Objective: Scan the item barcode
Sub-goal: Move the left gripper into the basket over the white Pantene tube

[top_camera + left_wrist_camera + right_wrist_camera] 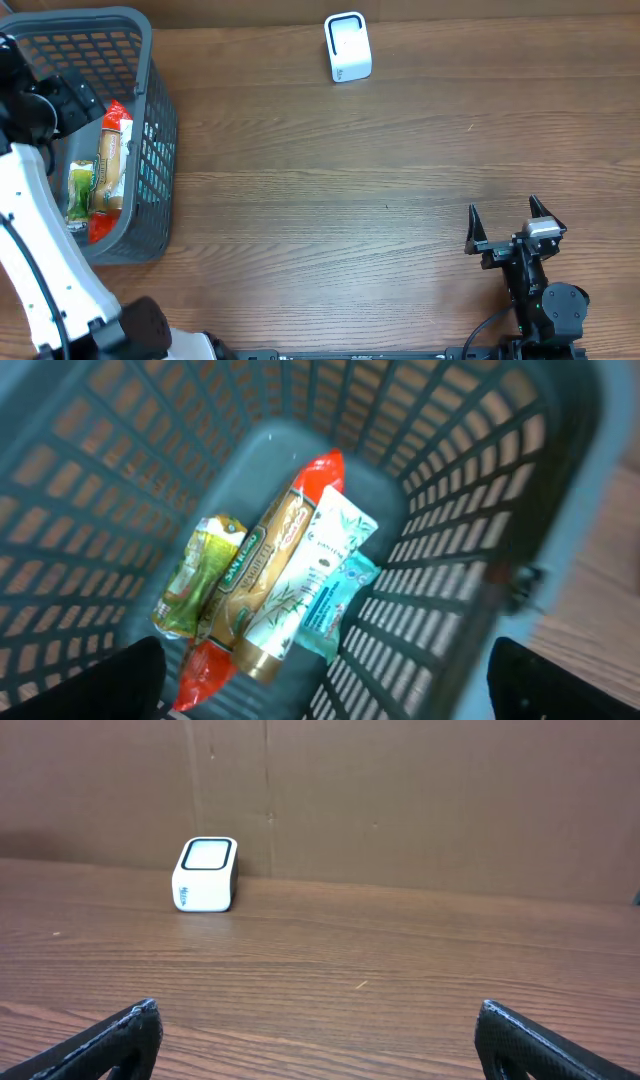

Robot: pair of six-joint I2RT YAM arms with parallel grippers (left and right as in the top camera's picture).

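The step in hand looks like choosing and picking an item out of the grey mesh basket [158, 150], which stands at the far-left corner of the table [330, 200]. The left gripper [325, 685] hangs over the basket with its fingers spread wide and nothing between them. The right gripper [503, 212] sits near the near edge towards the right corner, also released and empty.

The items lie bunched on the basket floor. A white-and-green tube [300, 575] rests on top, touching a red-ended packet [285, 515] on one side and overlapping a pale teal sachet [335, 615] on the other. A yellow-green packet [195, 575] lies just beside the red-ended one.

The tube seems the easiest choice: come straight down and close across its narrow width, mid-body, so the neighbours stay put. Keep clear of the basket walls on the lift. The white barcode scanner [348, 47] waits by the far edge, well apart, so the printed code must end up facing its window.

Print is visible on the tube and packets, but it is too blurred to read.
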